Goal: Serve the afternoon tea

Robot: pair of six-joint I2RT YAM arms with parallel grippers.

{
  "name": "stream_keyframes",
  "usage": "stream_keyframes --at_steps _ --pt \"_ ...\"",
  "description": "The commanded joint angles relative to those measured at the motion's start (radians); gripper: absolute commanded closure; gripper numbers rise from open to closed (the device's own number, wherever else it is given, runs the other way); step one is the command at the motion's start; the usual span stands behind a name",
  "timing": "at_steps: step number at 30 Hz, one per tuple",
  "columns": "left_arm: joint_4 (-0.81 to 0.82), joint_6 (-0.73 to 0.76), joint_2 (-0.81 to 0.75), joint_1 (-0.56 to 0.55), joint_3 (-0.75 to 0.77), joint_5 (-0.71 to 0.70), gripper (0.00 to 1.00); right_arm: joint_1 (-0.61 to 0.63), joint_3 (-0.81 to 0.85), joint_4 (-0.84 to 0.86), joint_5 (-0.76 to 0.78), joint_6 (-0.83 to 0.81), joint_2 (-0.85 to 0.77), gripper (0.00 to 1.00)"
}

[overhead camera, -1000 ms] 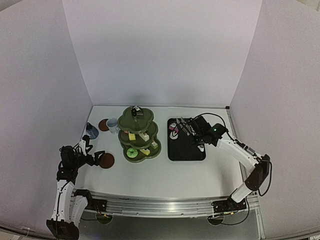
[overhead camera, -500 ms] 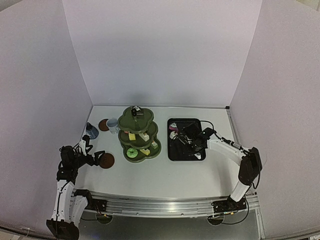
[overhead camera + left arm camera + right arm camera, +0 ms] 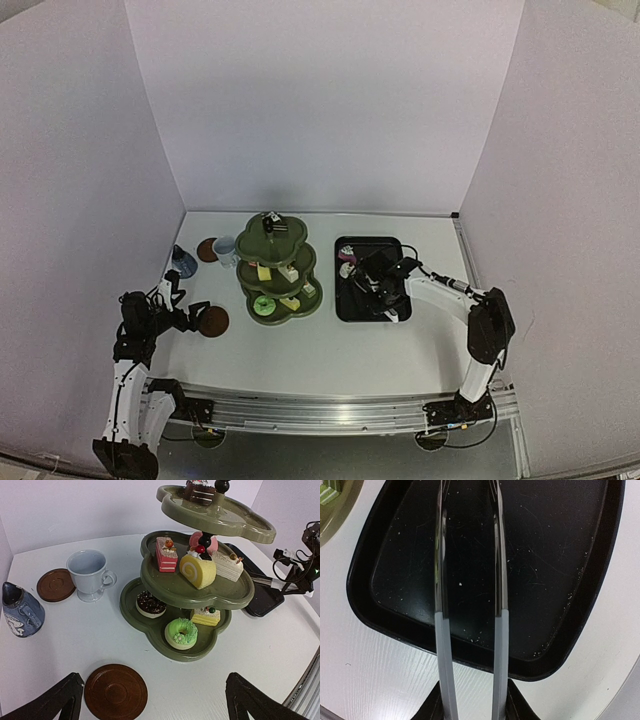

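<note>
Left gripper (image 3: 186, 298): jaws fully spread, holding nothing; hovers at the near left of the table.
Near coaster (image 3: 115, 692): brown, flat on the table, just ahead of the left gripper.
Blue-grey pot (image 3: 21, 611): upright at far left, apart from the other items.
Far coaster (image 3: 55, 584): bare, just left of the white mug (image 3: 90, 575).
Three-tier stand (image 3: 200, 600): olive-green, centre of the table.
Cakes: chocolate slice (image 3: 200, 491) on the top tier; pink slice (image 3: 166, 554), yellow roll (image 3: 198, 571) and white slice (image 3: 226, 566) on the middle; chocolate round (image 3: 149, 604), green doughnut (image 3: 181, 632) and yellow square (image 3: 205, 616) on the bottom.
Black tray (image 3: 545, 580): right of the stand.
Metal tongs (image 3: 441, 645): arms reach over the tray; tips out of view.
Right gripper (image 3: 470, 705): narrowly parted, clamped on the tongs' arms.
</note>
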Motion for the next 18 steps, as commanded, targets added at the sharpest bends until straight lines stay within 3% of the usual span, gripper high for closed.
stream_keyframes --at_steps 1,18 --pt "0.004 0.017 -0.001 0.003 0.018 0.013 0.00 -0.005 0.061 0.032 0.017 -0.037 0.024 0.67" --pt "0.002 0.023 -0.001 0.003 0.018 0.008 0.00 -0.005 0.188 0.047 0.040 -0.056 0.128 0.72"
